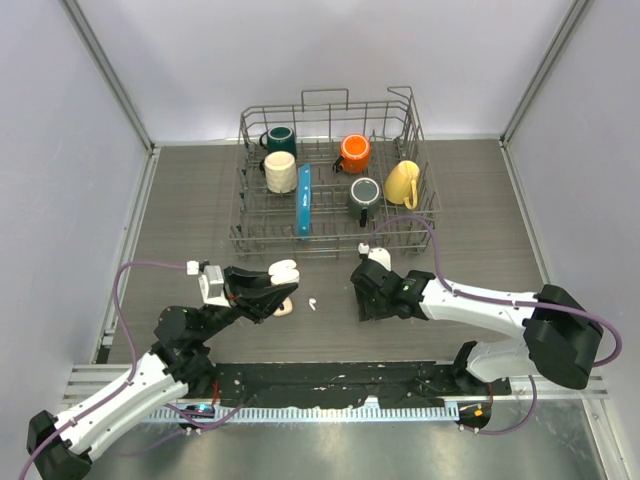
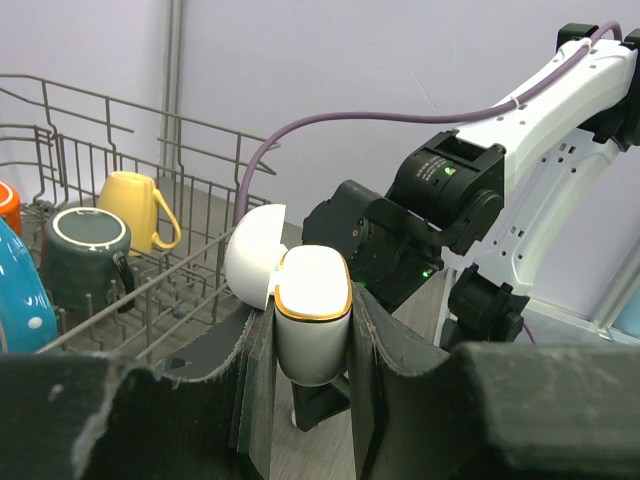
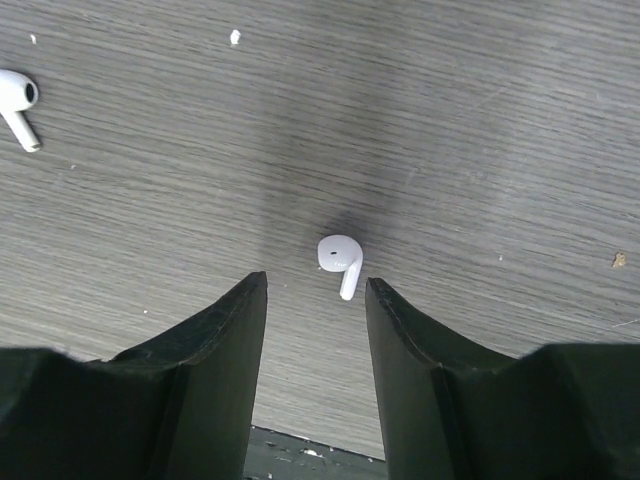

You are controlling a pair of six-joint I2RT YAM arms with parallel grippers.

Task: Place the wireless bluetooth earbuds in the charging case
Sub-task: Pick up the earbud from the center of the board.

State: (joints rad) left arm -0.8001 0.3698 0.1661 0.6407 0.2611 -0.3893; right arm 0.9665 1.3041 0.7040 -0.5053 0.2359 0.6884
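My left gripper [image 1: 268, 283] is shut on a white charging case [image 2: 312, 310] with a gold rim. Its lid [image 2: 255, 255] hangs open to the left, and the case shows in the top view [image 1: 284, 269] held above the table. My right gripper [image 3: 315, 288] is open and points down at the table. A white earbud [image 3: 340, 262] lies just ahead of its fingertips, between their lines. A second white earbud [image 3: 17, 97] lies to the left; it shows in the top view [image 1: 313, 301] between the grippers. A small pale pink-beige item [image 1: 285, 307] lies under the left gripper.
A wire dish rack [image 1: 330, 235] stands at the back with a green mug [image 1: 281, 139], a cream mug [image 1: 280, 172], an orange mug [image 1: 354, 153], a dark mug [image 1: 364, 195], a yellow mug [image 1: 401, 183] and a blue plate [image 1: 304, 200]. A black mat [image 1: 330, 385] lines the near edge.
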